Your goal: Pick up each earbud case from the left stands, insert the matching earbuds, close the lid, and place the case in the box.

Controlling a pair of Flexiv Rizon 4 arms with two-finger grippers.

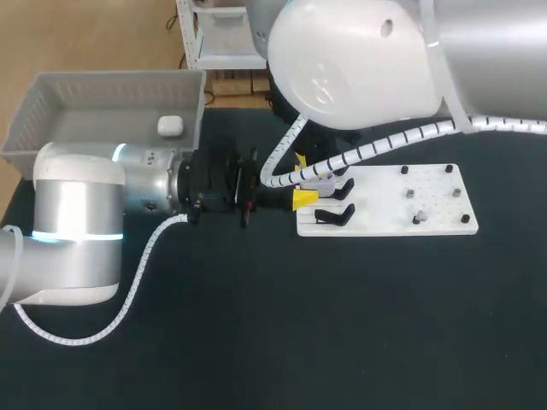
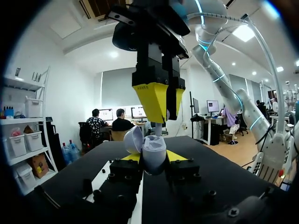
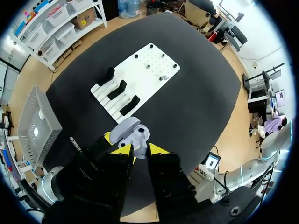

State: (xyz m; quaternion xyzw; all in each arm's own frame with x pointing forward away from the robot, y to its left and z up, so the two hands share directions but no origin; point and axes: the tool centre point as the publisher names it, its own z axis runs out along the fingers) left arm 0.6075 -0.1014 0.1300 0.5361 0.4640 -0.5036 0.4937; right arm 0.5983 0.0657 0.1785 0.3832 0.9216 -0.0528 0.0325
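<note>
left pincer [image 2: 154, 158] — clamped on open earbud case [image 2: 153, 148]; right pincer [image 2: 164, 115] — pinching earbud [image 2: 159, 129] above it

The desk [image 1: 359, 325] has a matt black covering, smooth and without sheen. The stand board [image 1: 376, 220] on it is flat white plastic with a dull finish, and its holders [image 1: 335, 215] are matt black plastic. The box [image 1: 51, 102] is pale grey moulded plastic with ribbed walls and a faint satin look. The earbud case [image 2: 153, 149] looks like smooth, glossy, pale plastic, as does the other case [image 1: 170, 125] in the box. The left pincer [image 2: 153, 157] has matt black bodywork and fingertips [image 2: 175, 156] of bright yellow plastic. The left arm [image 1: 77, 248] shows satin silver metal, the right arm [image 1: 342, 60] a glossy white shell. White spiral plastic cable wrap [image 1: 137, 286] runs along both.
</note>
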